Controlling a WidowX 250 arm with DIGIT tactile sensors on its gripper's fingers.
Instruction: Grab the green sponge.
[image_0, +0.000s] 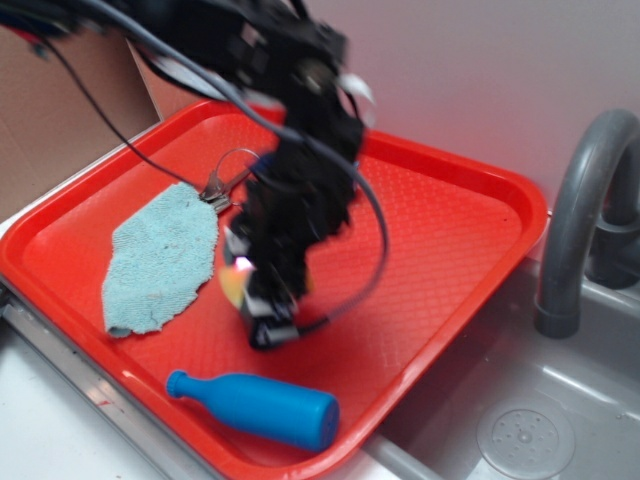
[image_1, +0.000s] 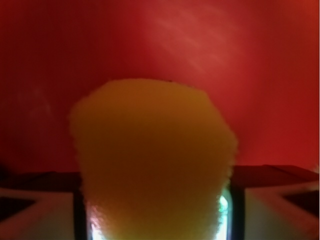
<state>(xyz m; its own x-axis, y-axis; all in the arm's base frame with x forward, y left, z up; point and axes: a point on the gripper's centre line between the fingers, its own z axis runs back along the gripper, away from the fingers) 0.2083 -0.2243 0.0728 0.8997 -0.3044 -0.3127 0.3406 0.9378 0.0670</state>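
Exterior view: red tray (image_0: 450, 250) sits on the counter (image_0: 60, 440) beside a grey sink (image_0: 540, 420) with a grey faucet (image_0: 575, 220). The black arm comes in from the upper left and is motion-blurred over the tray's middle. Claw (image_0: 265, 310) points down toward the tray floor, just right of the cloth.

The green sponge (image_0: 236, 283): only a small yellow patch shows at the claw's left edge, low against the tray. Whether it touches the tray floor cannot be told from this view.

Wrist view: the green sponge (image_1: 155, 160) fills the centre of the frame, yellow foam face toward the camera, with red tray behind it. It sits between the 2 fingers (image_1: 236, 210), each pressed against a side of the foam at the bottom of the frame. A thin greenish-pale strip shows along the sponge's lower right edge by the right finger. The claw is clenched on the sponge.

Other items, exterior view:
- Pale blue-green cloth (image_0: 160, 260) lies flat on the tray's left half, near the claw but apart from it.
- Metal ring clip (image_0: 225, 180) lies at the cloth's upper corner.
- Blue bottle-shaped toy (image_0: 260, 405) lies on its side near the tray's front rim, neck pointing left, well clear of the claw.
- Brown cardboard (image_0: 60, 120) stands behind the tray at upper left.
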